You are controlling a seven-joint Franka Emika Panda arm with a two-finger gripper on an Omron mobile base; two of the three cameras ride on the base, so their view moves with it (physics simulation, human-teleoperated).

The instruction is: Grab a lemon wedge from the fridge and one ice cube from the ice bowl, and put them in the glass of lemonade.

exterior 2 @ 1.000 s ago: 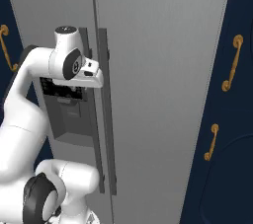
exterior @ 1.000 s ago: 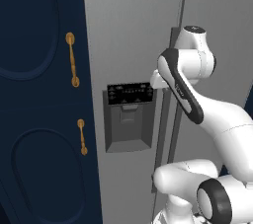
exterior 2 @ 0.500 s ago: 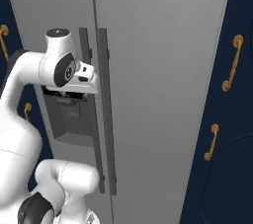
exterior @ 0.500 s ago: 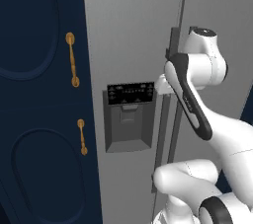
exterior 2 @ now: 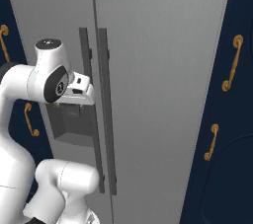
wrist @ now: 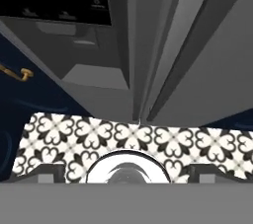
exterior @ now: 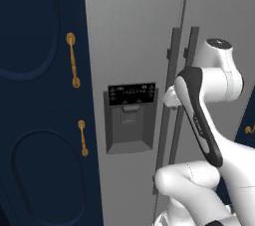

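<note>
Claw (wrist: pixel 127 171) stands with its jaws spread wide and nothing between them; its two dark tips sit far apart at the bottom corners of the hand view. In the right base view the claw (exterior 2: pixel 90 94) is up against the left handle (exterior 2: pixel 84 70) of the fridge (exterior 2: pixel 163 70), roughly at mid-height of that bar. Whether a finger touches the bar cannot be told.

Outward from there, the right handle (exterior 2: pixel 106 119) stands just beside the left one, at 3 o'clock from the claw. Both bars are long and upright, running parallel on either side of the seam between the two doors. In the hand view they rise from the centre toward 1 o'clock, above a patterned floor (wrist: pixel 197 141).

At 9 o'clock from the hand in the left base view is the black dispenser (exterior: pixel 130 120), set in the left door. Further out at 9 o'clock come navy cabinets (exterior: pixel 40 95) with gold pulls (exterior: pixel 73 60).

Both doors look shut, so the lemon wedge is presumably behind them and the task is at its very start.

The coming move turns on the bar's long axis. It runs 12 to 6 o'clock, so the jaws need to straddle it crosswise, one finger on each side. The left bar is the nearer of the two. A likely risk is catching both bars at once, since they stand so near each other.
</note>
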